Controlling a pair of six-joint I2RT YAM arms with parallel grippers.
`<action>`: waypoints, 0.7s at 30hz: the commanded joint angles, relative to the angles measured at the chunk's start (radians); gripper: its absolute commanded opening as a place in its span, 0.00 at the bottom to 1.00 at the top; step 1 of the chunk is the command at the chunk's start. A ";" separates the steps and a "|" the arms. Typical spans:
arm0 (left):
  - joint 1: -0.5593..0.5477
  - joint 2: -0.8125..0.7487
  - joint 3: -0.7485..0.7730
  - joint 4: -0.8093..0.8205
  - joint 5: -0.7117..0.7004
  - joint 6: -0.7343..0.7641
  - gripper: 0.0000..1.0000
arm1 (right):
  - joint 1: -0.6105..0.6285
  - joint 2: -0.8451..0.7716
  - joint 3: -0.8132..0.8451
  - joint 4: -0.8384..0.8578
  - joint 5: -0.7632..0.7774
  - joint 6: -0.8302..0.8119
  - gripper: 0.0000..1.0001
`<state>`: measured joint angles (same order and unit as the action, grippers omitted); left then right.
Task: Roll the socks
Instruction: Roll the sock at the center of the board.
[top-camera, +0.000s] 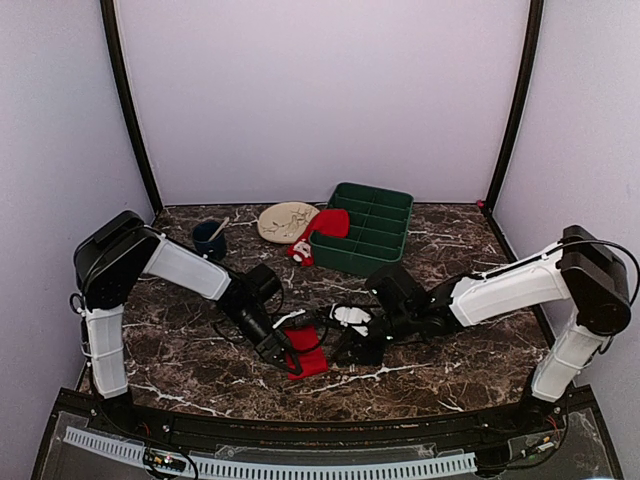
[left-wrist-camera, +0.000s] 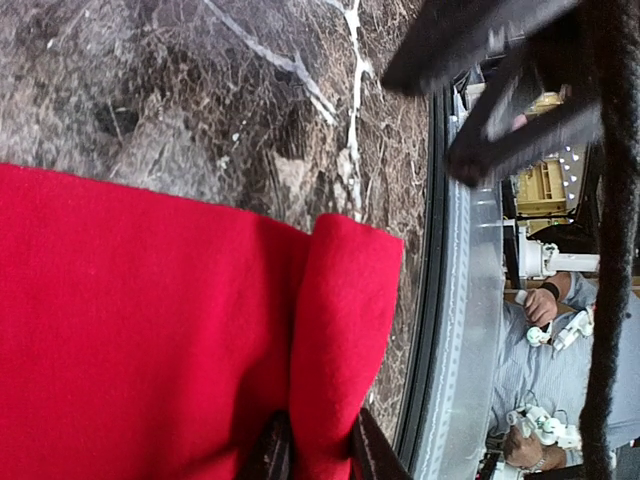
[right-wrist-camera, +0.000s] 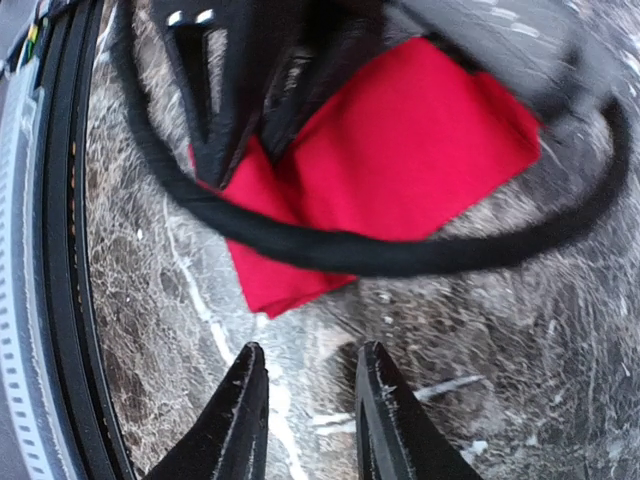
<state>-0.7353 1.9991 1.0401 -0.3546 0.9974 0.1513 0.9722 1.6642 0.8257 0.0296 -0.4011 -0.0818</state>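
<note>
A flat red sock (top-camera: 308, 352) lies on the marble near the front, between the two arms. My left gripper (left-wrist-camera: 318, 442) is shut on a folded-over edge of this sock (left-wrist-camera: 150, 330), and red fabric fills the gap between its jaws. My right gripper (right-wrist-camera: 310, 362) hovers just short of the sock's (right-wrist-camera: 400, 150) corner, open a little with only bare marble between its fingers (right-wrist-camera: 250, 385). A second red sock (top-camera: 330, 222) with a white patterned end (top-camera: 300, 250) hangs over the green tray's rim at the back.
A green divided tray (top-camera: 380, 215) stands at the back centre, with a cream plate (top-camera: 287, 221) and a dark blue cup (top-camera: 209, 237) to its left. A black cable (right-wrist-camera: 400, 250) loops across the right wrist view. The table's front rail (left-wrist-camera: 470, 330) runs close by.
</note>
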 joint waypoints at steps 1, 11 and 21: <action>0.003 0.044 0.001 -0.097 -0.040 0.031 0.21 | 0.066 0.011 0.021 -0.004 0.123 -0.079 0.30; 0.013 0.057 0.006 -0.120 -0.012 0.055 0.21 | 0.141 0.078 0.101 -0.051 0.187 -0.148 0.35; 0.012 0.072 0.007 -0.127 -0.007 0.065 0.21 | 0.163 0.135 0.176 -0.104 0.159 -0.185 0.37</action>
<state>-0.7235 2.0357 1.0588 -0.4259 1.0592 0.1905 1.1175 1.7752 0.9592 -0.0452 -0.2298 -0.2379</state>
